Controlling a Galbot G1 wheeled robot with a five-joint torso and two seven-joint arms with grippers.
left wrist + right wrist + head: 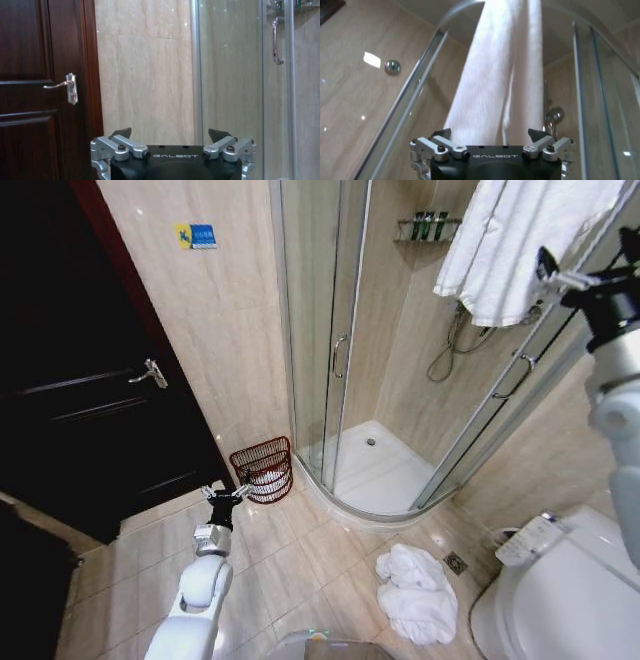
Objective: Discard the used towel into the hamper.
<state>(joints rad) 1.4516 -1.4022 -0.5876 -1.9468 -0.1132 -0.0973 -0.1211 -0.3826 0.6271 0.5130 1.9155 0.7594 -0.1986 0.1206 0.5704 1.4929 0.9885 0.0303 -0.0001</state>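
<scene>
**Right gripper open at the hanging towel**

Nearest me, a crumpled towel (418,592) lies on the floor by the toilet (560,600). My right gripper (490,135) is raised, jaws spread, just before the towel (520,240) hanging over the shower glass. My left gripper (226,494) waits low, jaws also spread. I judge: close on a thick fold, lift clear, then carry left to the hamper (263,468) beside the shower.

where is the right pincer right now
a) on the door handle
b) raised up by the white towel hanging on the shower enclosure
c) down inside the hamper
b: the right pincer is raised beside the hanging white towel, its fingers open, far above the hamper.
</scene>
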